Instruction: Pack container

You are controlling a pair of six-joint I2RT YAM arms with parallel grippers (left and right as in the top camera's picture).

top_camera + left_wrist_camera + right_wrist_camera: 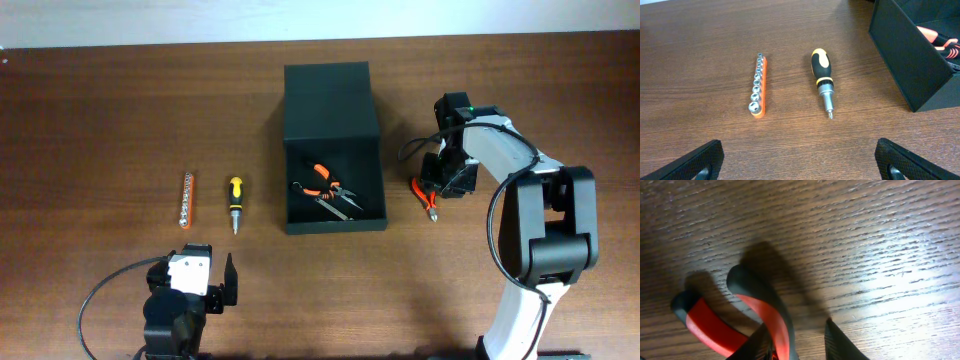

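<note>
Red-and-black pliers [765,312] lay on the desk [100,120] just right of the container [330,105], the right tool [796,342] astride one handle with jaws apart, not yet clamped; the left tool [800,157] hung wide apart, empty. Packing looked partly done: the open container at mid-desk held orange-handled pliers [322,180], while screwdriver [235,203] and socket rail [187,200] waited to its left. No writing was readable

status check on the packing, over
Left gripper open, empty, short of yellow-and-black screwdriver and orange socket rail. Right gripper straddling one handle of red-and-black pliers on table, grip unconfirmed. Dark matte rectangular box open, orange-handled pliers inside. Nothing blocking its mouth.
</note>
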